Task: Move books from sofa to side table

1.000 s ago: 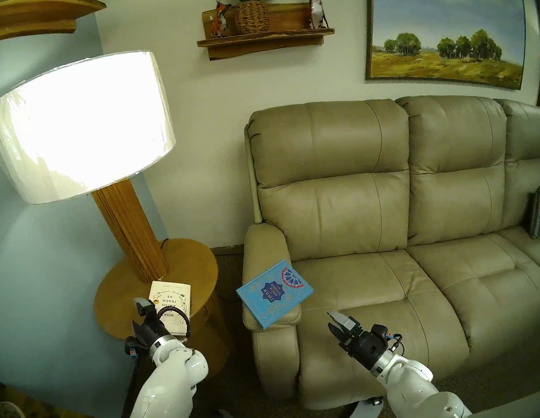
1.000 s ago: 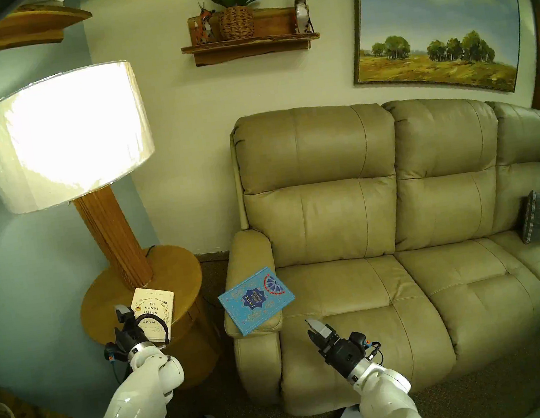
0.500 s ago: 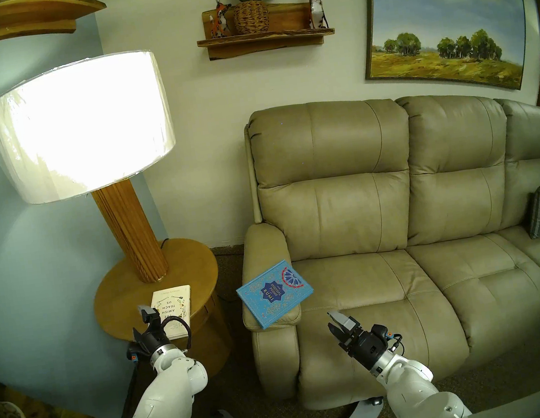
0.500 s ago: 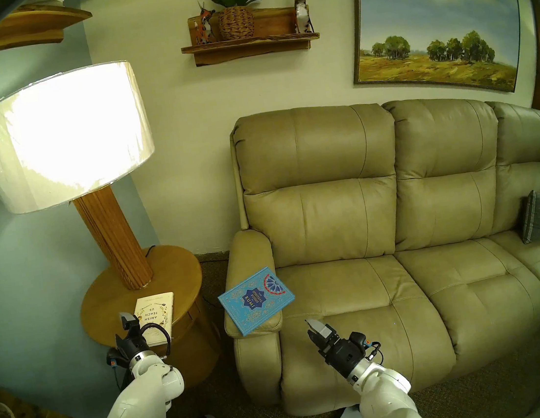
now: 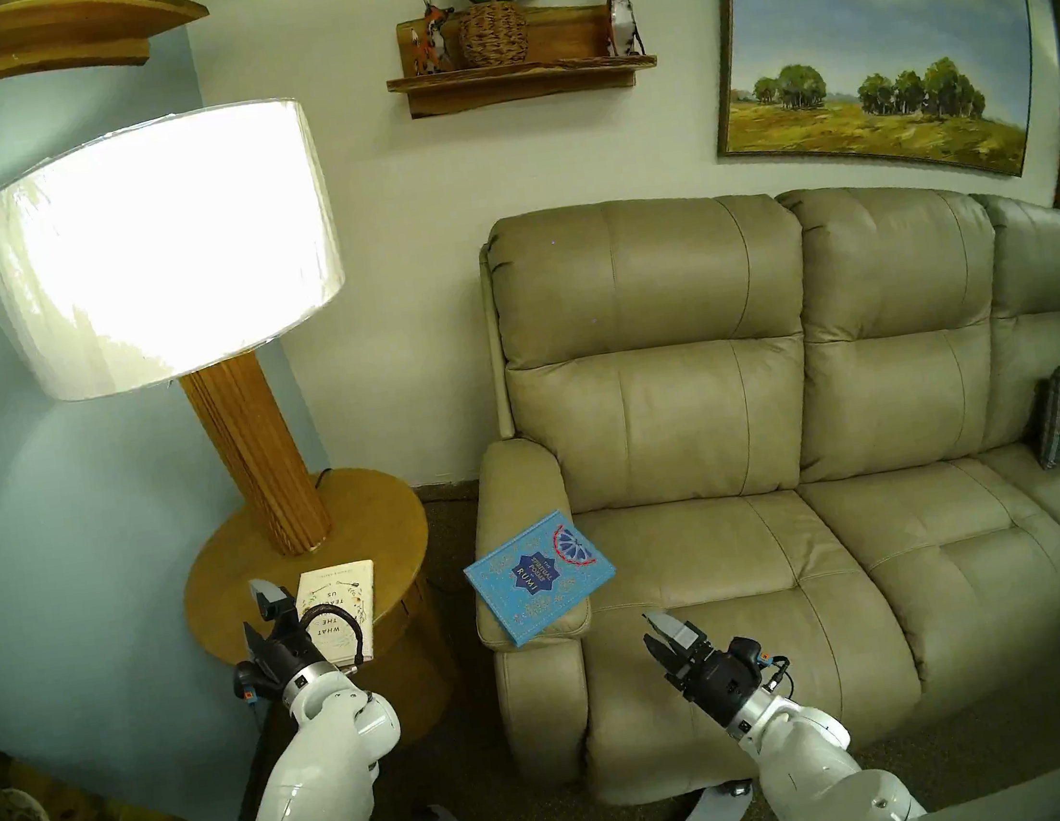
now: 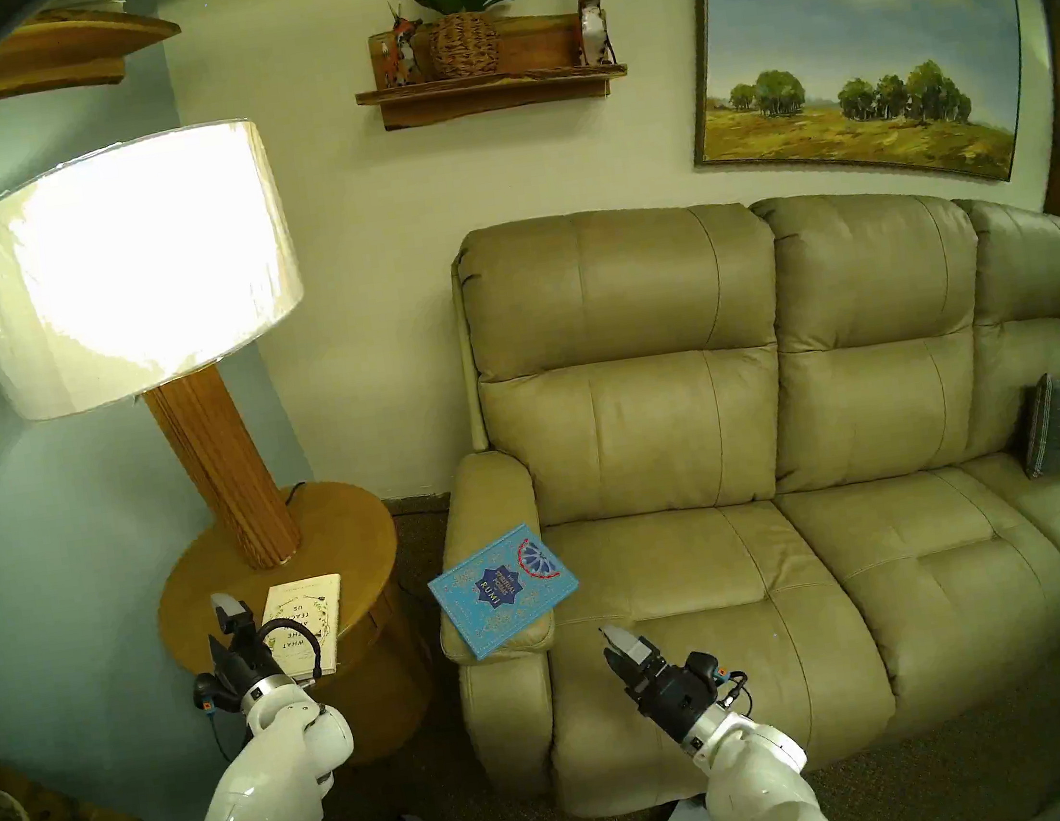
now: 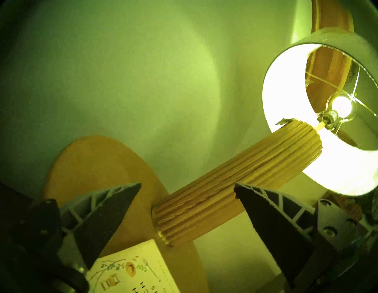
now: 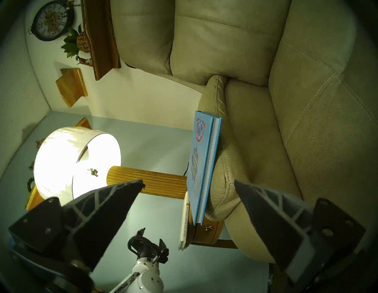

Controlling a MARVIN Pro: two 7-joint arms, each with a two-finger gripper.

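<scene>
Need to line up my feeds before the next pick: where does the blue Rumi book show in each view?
Head stereo left: blue Rumi book lies on the sofa armrest, centre-left.
Head stereo right: the same spot, slightly further left.
Left wrist: not in it.
Right wrist: seen edge-on, centre, against the armrest.
Shared landmark: the lamp's ribbed wooden post, in all four views.

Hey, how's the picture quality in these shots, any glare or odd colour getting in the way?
Head views: the lit lampshade is blown out white, but the blue book stays sharp. Left wrist view: a strong yellow-green tint, with glare around the bare bulb. Right wrist view: turned on its side, the shade glaring again.
</scene>
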